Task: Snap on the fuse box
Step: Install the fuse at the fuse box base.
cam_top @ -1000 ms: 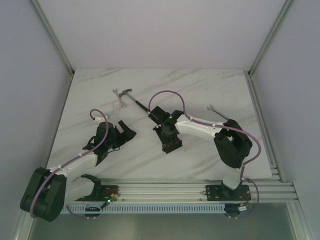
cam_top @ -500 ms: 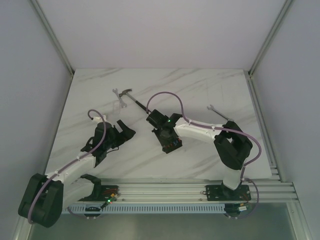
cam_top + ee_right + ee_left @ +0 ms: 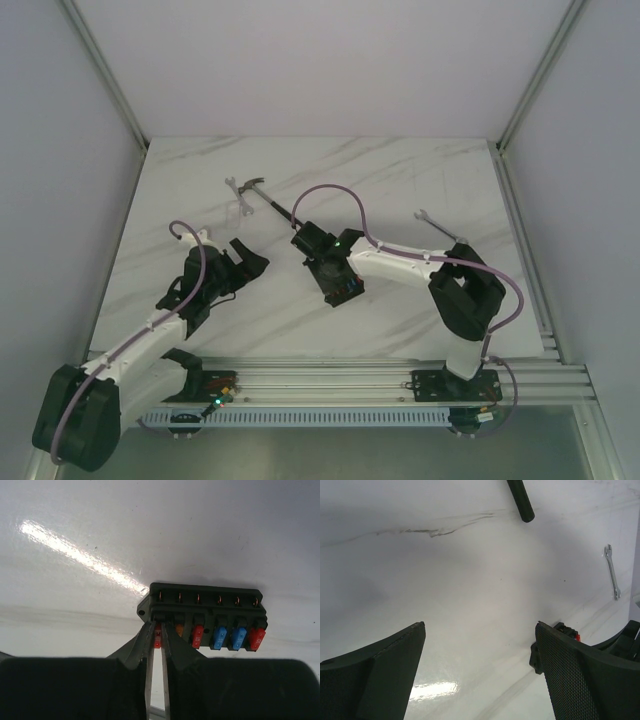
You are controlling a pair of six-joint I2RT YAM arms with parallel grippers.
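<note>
Because the small black rectangular plastic fuse box (image 3: pixel 207 607) lies flat on the white marble-patterned table (image 3: pixel 420 180) directly ahead of the right gripper (image 3: pixel 156 629), the right arm is the one placed to act. In the right wrist view the box's long axis runs crosswise to the fingers, and its row of red, orange and blue fuses faces them. The fingers are drawn in to a thin slit and appear to pinch the small red blade fuse (image 3: pixel 157 637) in the end slot at the left of that row. The coming move is judged to be a straight push along the finger line, square to the long axis, to seat that fuse. The left gripper (image 3: pixel 480 625) stands fully spread and empty, well apart from the box on its left side, so it is the farther tool
</note>
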